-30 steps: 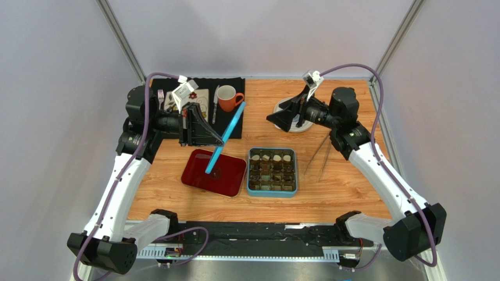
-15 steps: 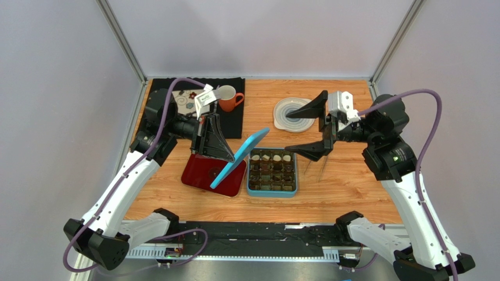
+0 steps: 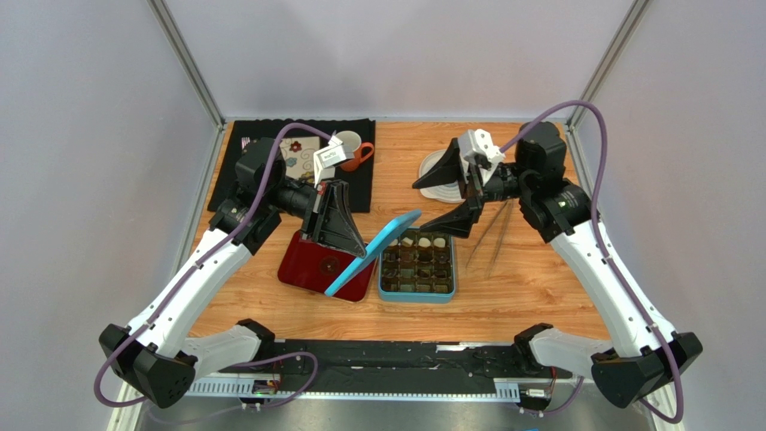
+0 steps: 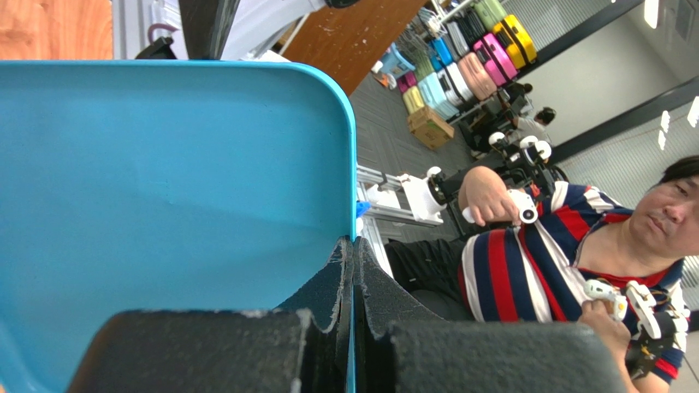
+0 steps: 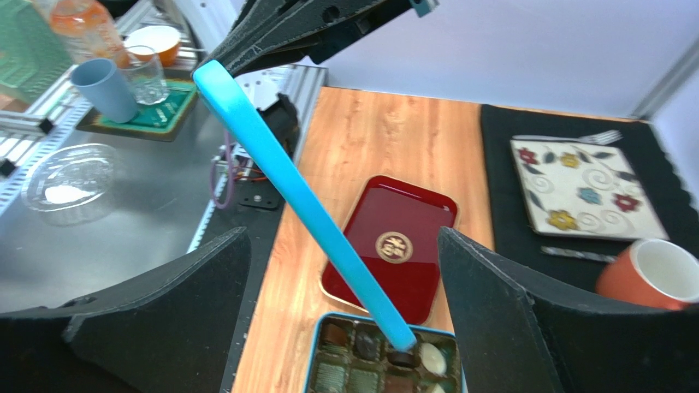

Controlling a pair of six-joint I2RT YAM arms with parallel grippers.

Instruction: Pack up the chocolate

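At 9 o'clock from the box on the wooden surface (image 3: 521,269) lies the red tray (image 3: 306,260). No sweets show on the part of it that is visible. Above it, the left tool (image 4: 353,270) has its pads pressed together on one rim of the teal lid (image 3: 378,250), about midway along it, as the left wrist view shows. The lid hangs tilted, its low end toward 7 o'clock over the tray and its high end toward 1 o'clock over the box's left edge.

The chocolate (image 3: 416,260) sits in the gridded cells of the teal box (image 3: 416,294), with cream pieces along the 12 o'clock row and dark ones nearer. In the right wrist view one lid corner appears to dip toward a cell in that row. Whether it touches a piece cannot be told.

The right tool (image 3: 419,208) hovers at 12 o'clock of the box, jaws spread wide and holding nothing. The metal tongs (image 3: 493,235) lie at 3 o'clock.

The step in hand looks like closing the box. To do it well, the left arm should first roll the lid level and carry it toward 3 o'clock until its corners match the box rim. It should come down only once it is flat, so no corner digs into the sweets. A single-edge pinch invites sagging, so the spread right tool could steady the free edge before release.
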